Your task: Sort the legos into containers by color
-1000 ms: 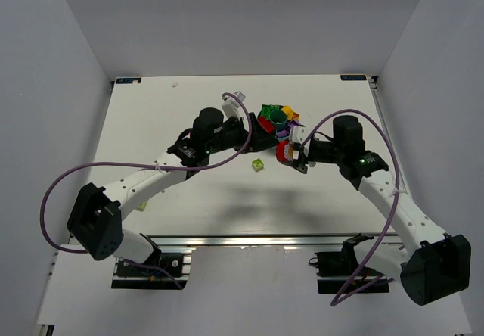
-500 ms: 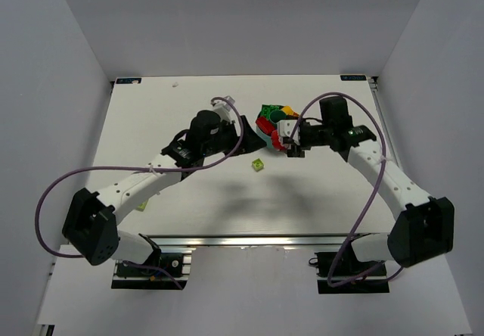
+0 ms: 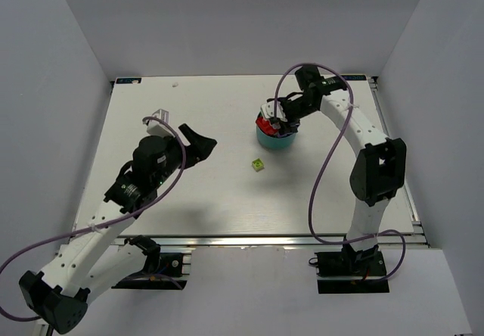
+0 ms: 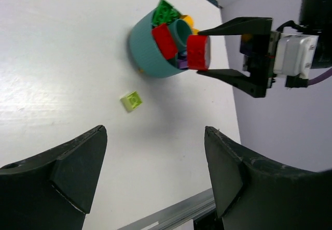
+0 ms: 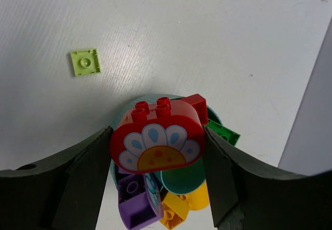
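Right wrist: red brick (image 5: 157,139) over bowl (image 5: 181,182)

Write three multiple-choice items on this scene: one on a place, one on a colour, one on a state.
1. Where does the lime brick lie?
A) on the table, apart from the bowl
B) in the bowl's centre cup
C) in a wedge of the bowl

2. What colour is the flower brick?
A) red
B) green
C) purple

3. How is the right end effector?
A) open and empty
B) shut on the flower brick
C) lying on the table

Answers: A, it sits alone on bare table; A, its studs and rim are red; B, the brick is clamped at both sides.
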Available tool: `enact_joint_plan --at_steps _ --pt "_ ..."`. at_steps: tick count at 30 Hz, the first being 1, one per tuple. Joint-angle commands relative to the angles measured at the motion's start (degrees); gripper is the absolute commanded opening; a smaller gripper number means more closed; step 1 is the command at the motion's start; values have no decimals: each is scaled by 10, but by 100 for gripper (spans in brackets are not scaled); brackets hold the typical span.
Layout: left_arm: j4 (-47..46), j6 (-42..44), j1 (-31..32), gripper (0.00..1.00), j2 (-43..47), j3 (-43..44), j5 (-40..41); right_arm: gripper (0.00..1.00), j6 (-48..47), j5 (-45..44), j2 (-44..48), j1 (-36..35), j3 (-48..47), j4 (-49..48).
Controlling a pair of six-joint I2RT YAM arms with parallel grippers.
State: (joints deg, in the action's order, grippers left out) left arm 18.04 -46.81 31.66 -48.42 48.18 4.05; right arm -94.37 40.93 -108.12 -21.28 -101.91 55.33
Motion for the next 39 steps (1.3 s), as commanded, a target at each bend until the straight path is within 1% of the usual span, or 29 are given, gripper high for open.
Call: enact_joint_plan --at_steps 1,7,17,26,30,39 --pt "51 -26 -3 85 34 -24 45 17 -24 3 -16 -3 -44 58" --pt "72 -39 -4 85 70 -42 63 20 -13 -1 -42 -4 -78 58" --pt "86 -48 -4 86 86 -52 72 23 0 -8 -82 -15 -114 54" --pt "84 -63 -4 86 99 -67 75 24 11 -16 -99 -14 -126 36" --pt "84 -63 -4 86 98 -68 76 30 12 -21 -104 -14 -125 29" --pt "89 -65 -4 86 102 -67 78 38 10 -30 -110 -14 -126 22"
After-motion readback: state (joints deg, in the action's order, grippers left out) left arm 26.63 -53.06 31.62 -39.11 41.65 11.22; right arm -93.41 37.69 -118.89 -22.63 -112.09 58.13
